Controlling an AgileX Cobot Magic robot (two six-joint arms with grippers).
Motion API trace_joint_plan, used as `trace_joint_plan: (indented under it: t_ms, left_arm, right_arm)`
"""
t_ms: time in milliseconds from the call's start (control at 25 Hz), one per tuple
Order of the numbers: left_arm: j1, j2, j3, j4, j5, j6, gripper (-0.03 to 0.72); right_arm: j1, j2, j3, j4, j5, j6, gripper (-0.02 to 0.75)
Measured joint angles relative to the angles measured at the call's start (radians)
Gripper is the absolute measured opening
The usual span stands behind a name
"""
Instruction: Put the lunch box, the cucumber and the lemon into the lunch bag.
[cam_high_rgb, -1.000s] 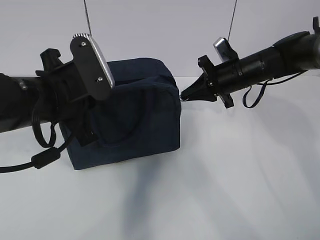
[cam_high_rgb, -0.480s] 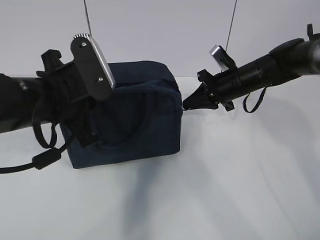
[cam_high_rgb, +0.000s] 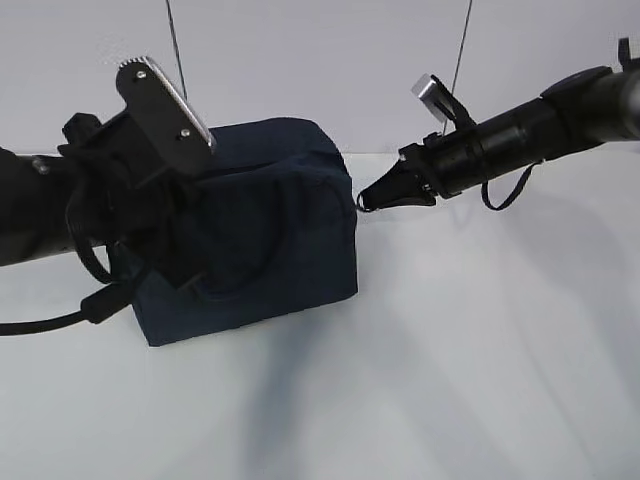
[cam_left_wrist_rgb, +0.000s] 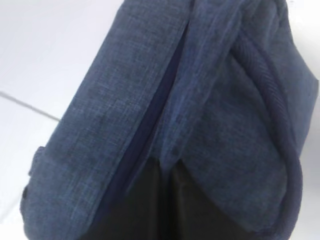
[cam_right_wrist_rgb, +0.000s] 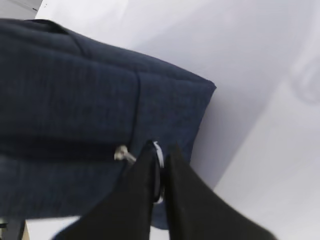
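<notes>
The dark navy lunch bag stands on the white table, its top shut. At the bag's left side my left gripper is shut, and its black fingertips pinch a fold of the bag's fabric beside the zipper seam. My right gripper is at the bag's upper right corner. Close up, this gripper is shut on the metal ring pull, which hangs from the zipper slider on the bag. The lunch box, the cucumber and the lemon are out of view.
A strap handle loops down the bag's side. The white table spreads in front and to the right of the bag. Both black arms reach in at the bag's height from left and right.
The left arm has turned a little at the bag's left side. The right gripper has turned but stayed at the bag's corner with the ring pull.
</notes>
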Motion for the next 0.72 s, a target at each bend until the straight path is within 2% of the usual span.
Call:
trace_joint_plan:
  t_ms: [80, 200, 280, 480, 640, 720]
  left_arm:
    - [0.000, 0.000, 0.000, -0.070, -0.011, -0.002, 0.001]
    - [0.000, -0.008, 0.000, -0.114, -0.003, -0.007, 0.001]
    - [0.000, -0.015, 0.000, -0.135, 0.015, -0.009, 0.001]
    - [0.000, -0.039, -0.022, -0.213, 0.051, -0.012, 0.015]
    - [0.000, -0.049, -0.084, -0.277, 0.090, -0.014, 0.052]
    - [0.000, -0.054, -0.109, -0.304, 0.112, -0.016, 0.083]
  right_arm:
    - [0.000, -0.015, 0.000, -0.002, -0.002, -0.008, 0.109]
    - [0.000, -0.041, -0.002, -0.002, 0.007, -0.012, 0.225]
    - [0.000, -0.057, -0.002, -0.004, 0.037, -0.030, 0.262]
    - [0.000, -0.104, -0.002, -0.039, 0.076, -0.220, 0.284]
    - [0.000, -0.147, -0.002, -0.200, 0.086, -0.273, 0.286]
    - [0.000, -0.160, -0.002, -0.242, 0.090, -0.289, 0.286]
